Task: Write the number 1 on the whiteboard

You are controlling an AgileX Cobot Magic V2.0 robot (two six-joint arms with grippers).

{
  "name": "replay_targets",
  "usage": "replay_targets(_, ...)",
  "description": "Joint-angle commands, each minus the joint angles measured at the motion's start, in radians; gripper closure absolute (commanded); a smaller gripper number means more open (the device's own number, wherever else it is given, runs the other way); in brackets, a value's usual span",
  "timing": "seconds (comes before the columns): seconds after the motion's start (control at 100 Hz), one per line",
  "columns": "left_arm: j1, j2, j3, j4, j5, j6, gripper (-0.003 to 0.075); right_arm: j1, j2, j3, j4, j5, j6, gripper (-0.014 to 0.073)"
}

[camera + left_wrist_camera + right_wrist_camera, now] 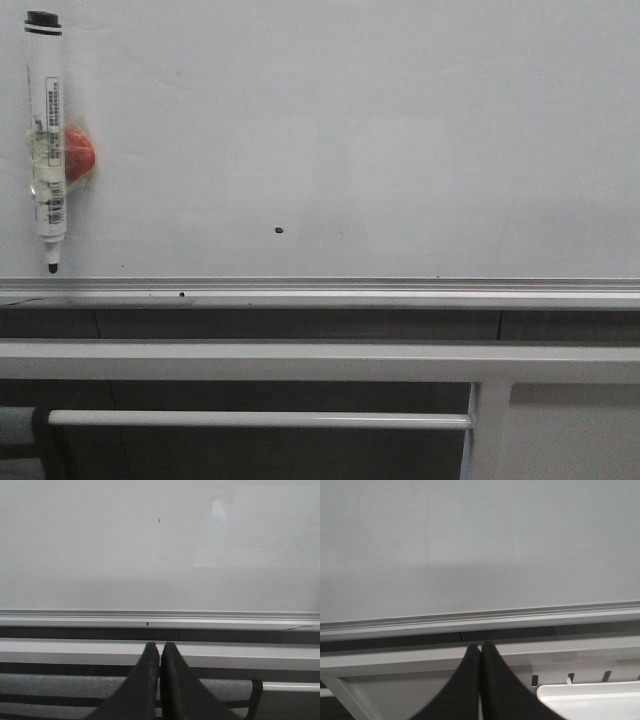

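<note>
The whiteboard [380,130] fills most of the front view, pale and glossy, with a silver bottom rail [320,292]. No number 1 shows on it; only a small black dot [278,231] marks its lower middle. A white marker [48,140] with a black cap hangs upright at the board's far left, tip down, against a red magnet [80,153]. Neither gripper appears in the front view. My left gripper [160,647] is shut and holds nothing, below the board's rail [160,621]. My right gripper [480,647] is likewise shut and holds nothing, below the whiteboard [480,545].
Grey metal bars [320,362] run below the board, with a thinner rail [260,419] and an upright post [490,430] under them. A white tray [590,702] lies beside the right fingers in the right wrist view.
</note>
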Motion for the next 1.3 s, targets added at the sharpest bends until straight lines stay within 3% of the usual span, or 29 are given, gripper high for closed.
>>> replay_targets(0.0,0.001,-0.025,0.006,-0.009,-0.069,-0.011,0.0741,0.001,-0.012,0.027,0.001,-0.014,-0.010,0.0657)
replay_targets(0.87,0.001,-0.025,0.006,0.036,-0.100,-0.009,0.0741,0.023,-0.012,0.027,-0.001,-0.033,-0.010,0.0657)
replay_targets(1.03,0.001,-0.025,0.006,0.016,-0.177,-0.009,0.0741,0.023,-0.012,0.027,0.006,-0.174,-0.010,0.0657)
replay_targets(1.16,0.001,-0.025,0.006,0.016,-0.329,-0.009,0.0741,0.023,-0.012,0.027,0.006,-0.334,-0.010,0.0657)
replay_targets(1.29,0.001,-0.025,0.006,0.039,-0.357,-0.004,0.0741,0.023,-0.012,0.027,0.006,-0.467,-0.010,0.0657)
